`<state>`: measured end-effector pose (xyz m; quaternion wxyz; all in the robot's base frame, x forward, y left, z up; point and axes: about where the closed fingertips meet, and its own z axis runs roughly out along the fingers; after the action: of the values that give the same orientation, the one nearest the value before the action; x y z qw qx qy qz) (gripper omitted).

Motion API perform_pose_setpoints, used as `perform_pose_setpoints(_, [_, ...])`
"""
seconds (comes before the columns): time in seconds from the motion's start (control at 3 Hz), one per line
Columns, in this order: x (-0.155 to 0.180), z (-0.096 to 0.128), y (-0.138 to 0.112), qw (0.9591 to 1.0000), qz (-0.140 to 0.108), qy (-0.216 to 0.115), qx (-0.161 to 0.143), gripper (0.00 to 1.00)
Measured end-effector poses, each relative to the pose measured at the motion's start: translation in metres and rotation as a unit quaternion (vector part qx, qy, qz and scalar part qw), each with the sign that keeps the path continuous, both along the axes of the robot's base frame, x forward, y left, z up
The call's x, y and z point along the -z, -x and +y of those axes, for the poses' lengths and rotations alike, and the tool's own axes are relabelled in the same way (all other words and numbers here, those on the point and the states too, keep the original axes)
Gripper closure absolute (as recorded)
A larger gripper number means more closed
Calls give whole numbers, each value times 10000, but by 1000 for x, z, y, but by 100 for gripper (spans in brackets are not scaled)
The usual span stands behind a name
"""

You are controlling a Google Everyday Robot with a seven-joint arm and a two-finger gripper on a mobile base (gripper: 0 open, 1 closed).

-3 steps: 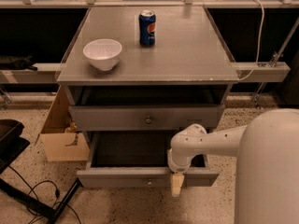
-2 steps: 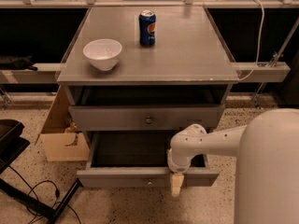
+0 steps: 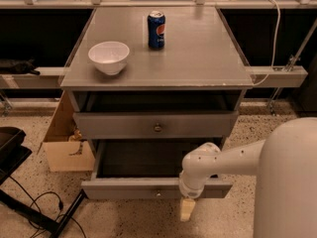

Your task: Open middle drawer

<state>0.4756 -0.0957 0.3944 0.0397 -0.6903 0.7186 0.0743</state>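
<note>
Hand (image 3: 187,209) before middle drawer (image 3: 124,188) front, rt — cardboard box (image 3: 64,152) at left.

Gripper (image 3: 187,209): just in front of the middle drawer (image 3: 124,188), its top tucked under the arm (image 3: 223,160).
Drawer front: right stretch masked by that arm.
Drawer inside: dark, contents unreadable.
Cardboard box (image 3: 67,152): left of the drawer, right part behind the cabinet (image 3: 208,58).
Robot body (image 3: 290,182): right of the drawer, cut by the frame edge.

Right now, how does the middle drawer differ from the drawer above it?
The middle drawer is pulled far out, showing a wide dark interior; the top drawer is out only slightly, showing a narrow dark strip. The gripper hangs in front of the middle drawer's right half; nothing is at the top drawer's front. Both are grey and flat-fronted with a small round centre knob.
</note>
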Motion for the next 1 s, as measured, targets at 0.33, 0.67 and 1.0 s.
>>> perform_pose_setpoints(0.33, [0,5,42,9991,379,4,185,38])
perform_pose_setpoints(0.67, [-2,5,42,9991,381,5,184,62])
perform_pose_setpoints(1.0, [-6,10,44,9988,454,14,186,85])
